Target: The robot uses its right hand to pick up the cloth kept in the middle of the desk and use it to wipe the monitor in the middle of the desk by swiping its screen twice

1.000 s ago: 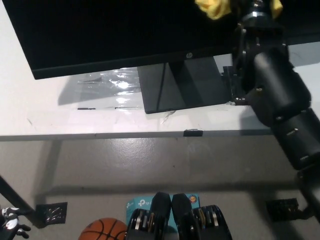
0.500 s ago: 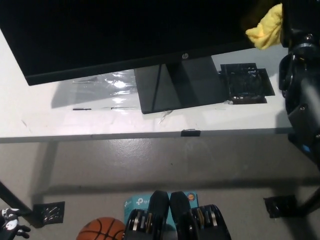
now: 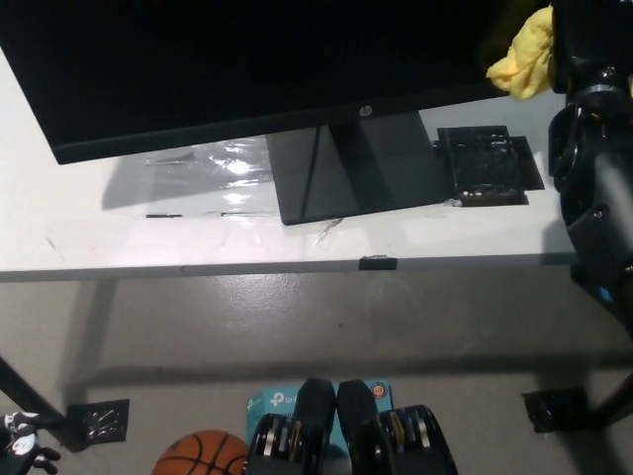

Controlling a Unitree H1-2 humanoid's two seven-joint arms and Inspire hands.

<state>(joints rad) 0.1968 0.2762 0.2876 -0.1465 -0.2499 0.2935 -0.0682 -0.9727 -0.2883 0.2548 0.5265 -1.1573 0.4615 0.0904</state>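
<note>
Cloth (image 3: 522,61), yellow, gripped by the black right hand (image 3: 584,45) beside the hp-marked monitor (image 3: 237,69).

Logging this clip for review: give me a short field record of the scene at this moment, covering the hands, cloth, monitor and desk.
right hand: black right hand at the upper right, shut on the cloth
cloth: crumpled yellow cloth held at the lower right edge of the screen
monitor: black flat monitor, screen dark, on a black stand
desk: white desk
other item: black flat tray right of the stand
left hand: white left hand at the lower left, resting low
</note>
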